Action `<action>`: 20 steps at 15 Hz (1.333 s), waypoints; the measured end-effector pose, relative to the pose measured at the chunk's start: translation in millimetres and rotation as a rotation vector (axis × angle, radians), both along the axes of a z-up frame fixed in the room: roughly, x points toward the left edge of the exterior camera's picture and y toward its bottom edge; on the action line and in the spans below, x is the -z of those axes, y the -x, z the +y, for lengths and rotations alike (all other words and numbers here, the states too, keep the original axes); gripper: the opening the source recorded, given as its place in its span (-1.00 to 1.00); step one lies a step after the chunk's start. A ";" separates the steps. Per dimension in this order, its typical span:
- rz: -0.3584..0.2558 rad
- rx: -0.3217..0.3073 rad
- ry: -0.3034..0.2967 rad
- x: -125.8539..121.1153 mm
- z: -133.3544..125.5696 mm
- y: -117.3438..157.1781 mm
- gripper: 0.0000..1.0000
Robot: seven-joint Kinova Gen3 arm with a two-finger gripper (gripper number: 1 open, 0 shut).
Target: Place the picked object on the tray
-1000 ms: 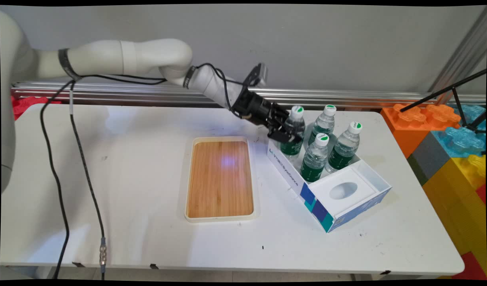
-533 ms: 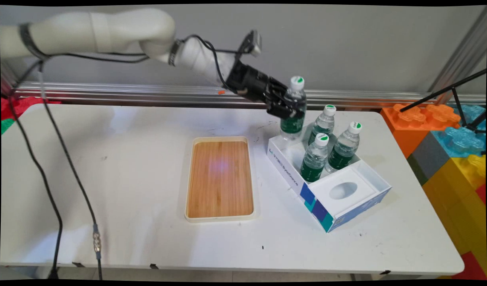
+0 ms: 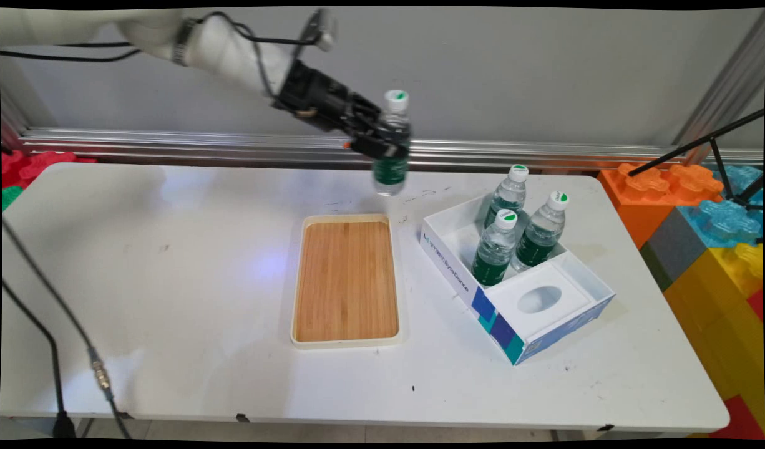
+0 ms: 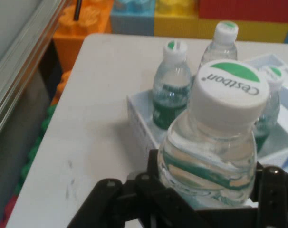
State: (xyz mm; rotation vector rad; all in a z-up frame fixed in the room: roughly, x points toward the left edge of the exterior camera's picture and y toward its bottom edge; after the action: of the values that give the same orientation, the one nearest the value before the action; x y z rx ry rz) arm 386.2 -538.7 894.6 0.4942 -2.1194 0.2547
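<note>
My gripper (image 3: 382,142) is shut on a clear water bottle (image 3: 392,144) with a green label and white cap, held upright in the air above the table's far side, just beyond the wooden tray (image 3: 345,279). In the hand view the held bottle (image 4: 211,142) fills the foreground between the fingers (image 4: 272,190), its cap reading "Cestbon". To the right, three more bottles (image 3: 508,231) stand in the white box (image 3: 457,277); the same bottles (image 4: 172,92) show behind the held one in the hand view.
The white box has a blue-patterned side and a white insert with an oval hole (image 3: 538,299) at its near end. Big coloured toy blocks (image 3: 701,212) stand off the table's right edge. A metal rail (image 3: 545,153) runs along the wall. Black cables (image 3: 58,337) hang at left.
The gripper, shut on the bottle, lifted it out of the box's far-left corner, then carried it up and to the left, to above the tray's far end.
</note>
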 end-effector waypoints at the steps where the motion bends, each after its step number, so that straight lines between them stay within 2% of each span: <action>1: -0.011 -0.010 -0.008 -0.3 6.6 -16.0 -1.00; 4: -0.024 -0.033 -0.014 6.5 20.2 -50.4 -1.00; 8: -0.023 -0.039 0.000 26.0 28.1 -74.2 -1.00; 12: -0.015 -0.036 0.005 62.1 26.1 -78.1 -1.00; 15: -0.001 -0.027 -0.020 95.8 20.2 -76.1 -1.00; 20: 0.016 -0.013 -0.054 126.3 14.0 -75.3 -1.00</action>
State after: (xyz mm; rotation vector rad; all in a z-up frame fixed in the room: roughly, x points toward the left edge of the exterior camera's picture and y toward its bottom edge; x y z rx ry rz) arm 461.5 -524.7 768.3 0.5399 -2.1130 0.2003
